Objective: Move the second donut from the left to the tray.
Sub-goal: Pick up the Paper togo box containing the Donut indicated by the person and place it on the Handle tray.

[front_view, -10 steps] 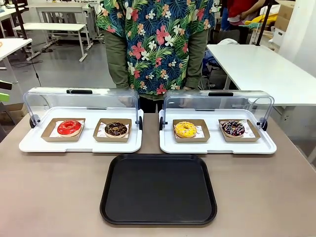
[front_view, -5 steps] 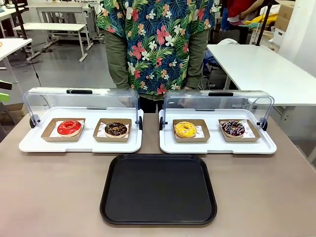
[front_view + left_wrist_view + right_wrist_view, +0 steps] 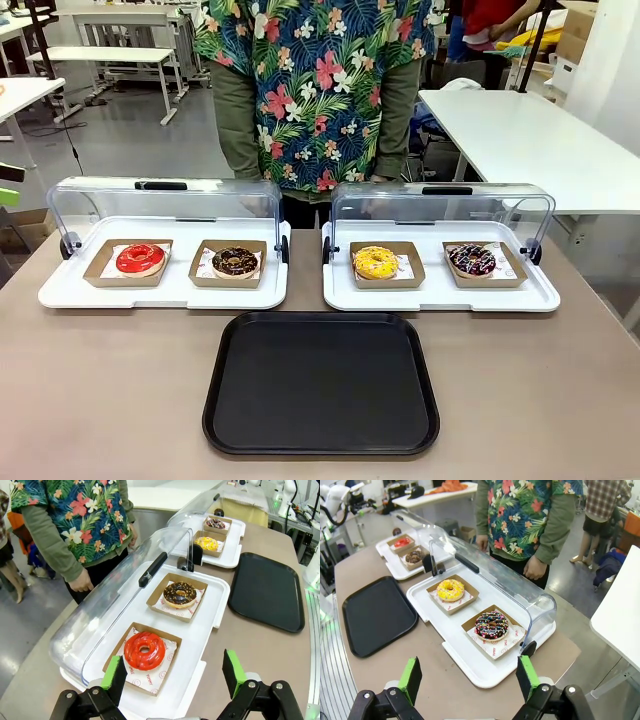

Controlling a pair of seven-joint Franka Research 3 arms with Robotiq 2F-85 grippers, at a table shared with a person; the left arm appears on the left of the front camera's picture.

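Observation:
The chocolate-brown speckled donut [image 3: 235,261] sits in its square cardboard holder [image 3: 203,272] on the left white tray, second from the left; it is also seen in the left wrist view [image 3: 179,593] and far off in the right wrist view [image 3: 413,556]. The flat black tray [image 3: 321,383] lies bare at the table's near middle [image 3: 267,590] [image 3: 376,613]. My left gripper [image 3: 174,676] hangs open above the table's left end. My right gripper [image 3: 469,680] hangs open above the right end. Neither holds anything.
A red-glazed donut [image 3: 140,258] shares the left white tray [image 3: 60,292]. The right white tray [image 3: 540,298] holds a yellow donut [image 3: 375,262] and a dark sprinkled donut [image 3: 471,259]. Both clear lids [image 3: 165,200] stand raised. A person [image 3: 315,90] stands at the far side, hands down.

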